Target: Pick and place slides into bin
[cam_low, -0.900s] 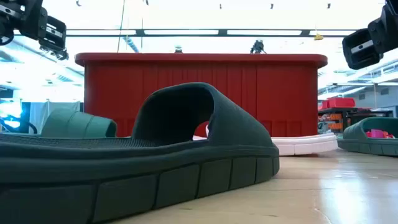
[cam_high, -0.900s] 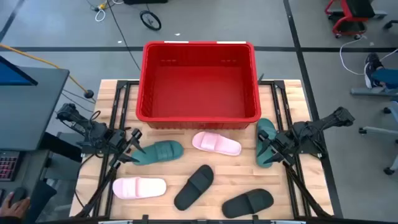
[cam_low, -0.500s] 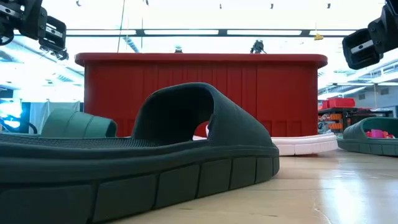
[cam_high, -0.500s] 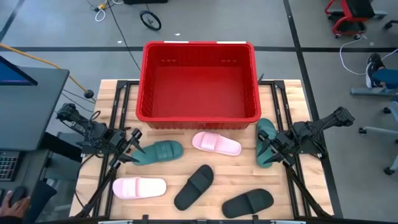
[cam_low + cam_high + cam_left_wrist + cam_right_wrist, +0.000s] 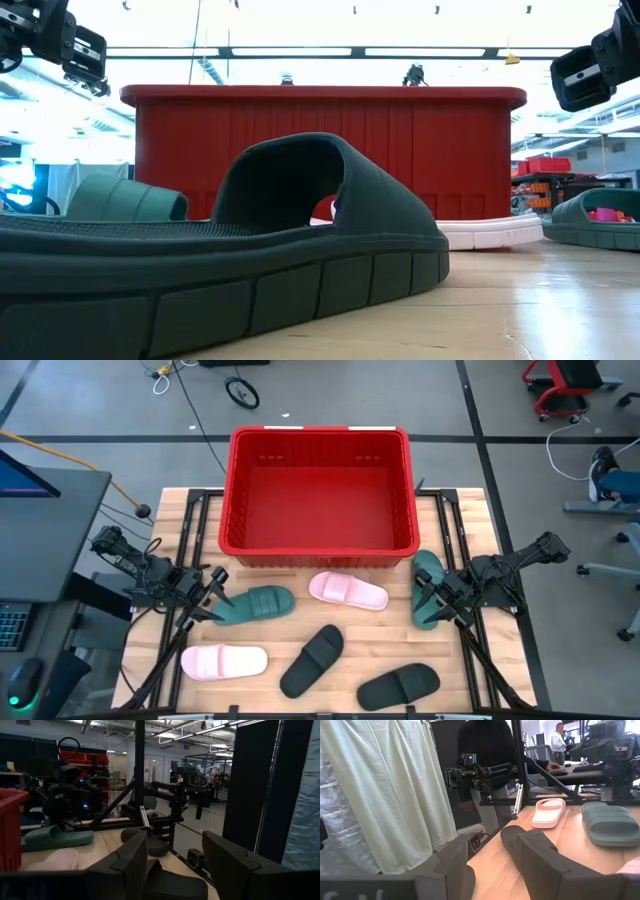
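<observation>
We see the red bin (image 5: 320,490) at the far middle of the worktop (image 5: 460,670), and its inside is bare, so in our judgement the task is not started yet: all six slides lie on the wood. One dark green slide (image 5: 256,604) is in front of the bin towards the left side, w/ a pale pink slide (image 5: 347,591) near it on the right. The second green slide (image 5: 428,588) lies by the bin's right front corner, partly under the right arm. Closer to the front edge we have the second pink slide (image 5: 223,661) on the left, then two black slides, one in the middle (image 5: 312,659) and one more to the right (image 5: 399,685). The left claw (image 5: 212,598) hangs at the left side, just beside the heel of the first green slide, fingers apart in its wrist view and holding nothing. The right claw (image 5: 428,604) is over the second green slide, also spread open and empty, approx. above it but we cannot tell if it touches. So six picks are left; the nearest ones look to be the two green slides, one for each arm.
</observation>
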`<action>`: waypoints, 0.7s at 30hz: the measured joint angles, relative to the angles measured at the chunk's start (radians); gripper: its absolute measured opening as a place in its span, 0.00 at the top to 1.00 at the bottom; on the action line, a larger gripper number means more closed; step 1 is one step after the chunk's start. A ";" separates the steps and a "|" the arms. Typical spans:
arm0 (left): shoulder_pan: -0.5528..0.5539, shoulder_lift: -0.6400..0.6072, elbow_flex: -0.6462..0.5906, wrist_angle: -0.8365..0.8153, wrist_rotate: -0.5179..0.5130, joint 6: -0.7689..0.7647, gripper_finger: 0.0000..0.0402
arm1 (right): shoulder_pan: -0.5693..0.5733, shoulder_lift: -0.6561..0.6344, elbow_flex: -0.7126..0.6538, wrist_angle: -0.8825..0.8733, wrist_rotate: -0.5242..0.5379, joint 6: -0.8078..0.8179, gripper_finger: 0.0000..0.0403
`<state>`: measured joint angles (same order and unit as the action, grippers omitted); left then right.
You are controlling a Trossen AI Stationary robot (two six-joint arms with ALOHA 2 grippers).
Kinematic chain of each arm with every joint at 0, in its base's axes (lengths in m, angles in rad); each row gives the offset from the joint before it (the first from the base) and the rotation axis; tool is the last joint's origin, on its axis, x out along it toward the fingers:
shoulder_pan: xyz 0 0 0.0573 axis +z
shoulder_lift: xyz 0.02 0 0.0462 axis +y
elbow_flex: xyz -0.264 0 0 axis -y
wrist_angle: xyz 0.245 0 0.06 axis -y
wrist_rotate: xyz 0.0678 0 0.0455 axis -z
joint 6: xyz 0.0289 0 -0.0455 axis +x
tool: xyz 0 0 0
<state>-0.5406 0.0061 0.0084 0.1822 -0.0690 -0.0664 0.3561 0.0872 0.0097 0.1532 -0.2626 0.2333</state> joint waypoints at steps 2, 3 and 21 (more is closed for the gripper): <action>0.000 0.000 0.000 0.000 0.000 0.000 0.53 | 0.000 0.000 0.000 0.000 0.000 0.000 0.56; 0.000 0.000 0.000 0.000 0.000 0.000 0.53 | 0.000 0.000 0.000 0.000 0.000 0.000 0.56; 0.000 0.000 0.000 0.000 0.000 0.000 0.52 | 0.000 0.000 0.000 0.000 0.000 0.000 0.56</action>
<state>-0.5404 0.0063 0.0082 0.1822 -0.0689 -0.0666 0.3561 0.0870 0.0095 0.1534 -0.2626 0.2333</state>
